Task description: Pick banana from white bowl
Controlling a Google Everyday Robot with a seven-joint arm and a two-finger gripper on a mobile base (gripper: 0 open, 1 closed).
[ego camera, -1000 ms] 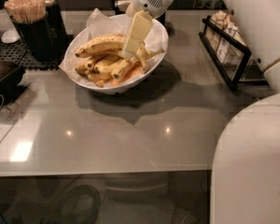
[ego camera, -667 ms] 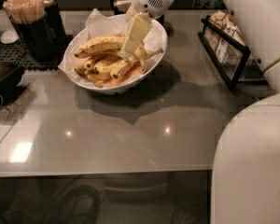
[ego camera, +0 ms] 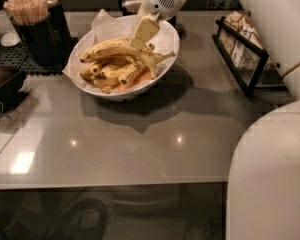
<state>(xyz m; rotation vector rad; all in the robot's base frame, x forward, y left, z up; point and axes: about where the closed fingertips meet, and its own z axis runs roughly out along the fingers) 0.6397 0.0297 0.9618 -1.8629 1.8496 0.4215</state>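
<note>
From my end this reads as an office break-room or café self-service counter. A glossy grey countertop (ego camera: 140, 149) carries a black canister (ego camera: 42, 39) packed with wooden stir sticks (ego camera: 25, 9), a black ribbed drip mat (ego camera: 10, 59) at its foot, and a black wire rack (ego camera: 246, 66) of small packets (ego camera: 237, 36) on the right. 1 white bowl (ego camera: 140, 90) lined with crinkled paper (ego camera: 106, 24) stands out in the open, heaped with speckled bananas (ego camera: 110, 70), and my gripper (ego camera: 144, 34) hangs low over that fruit.
</note>
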